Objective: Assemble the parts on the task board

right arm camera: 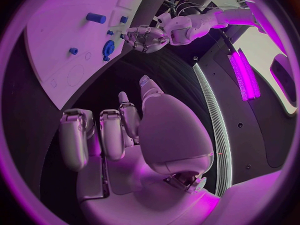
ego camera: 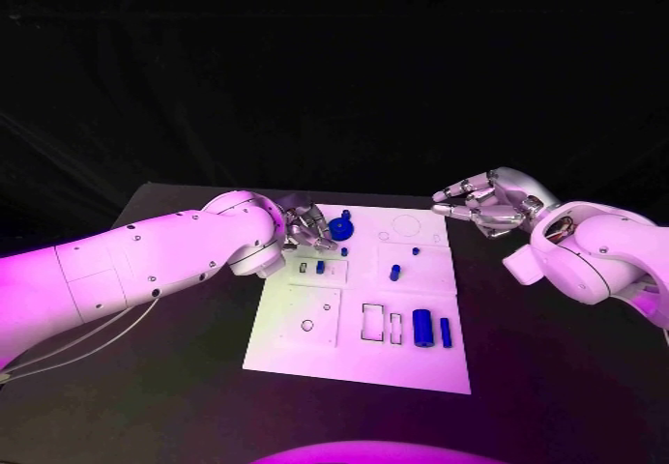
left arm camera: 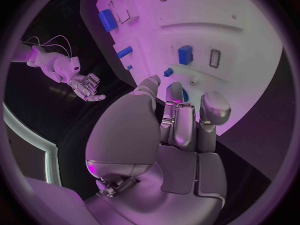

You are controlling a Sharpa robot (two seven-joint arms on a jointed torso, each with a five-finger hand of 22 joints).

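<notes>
My black bench (ego camera: 167,387) carries the white task board (ego camera: 314,353), which lies flat at its middle, directly in front of me.

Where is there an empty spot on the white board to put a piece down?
The task board is bare along its near edge, below the two upright blue cylinders. It is crowded at the far left, where the left hand sits by the round blue part.

2 smooth white arms, dark screw dots, thin cables, silver left hand (ego camera: 300,230), silver right hand (ego camera: 488,201), perhaps padded fingertips
</notes>
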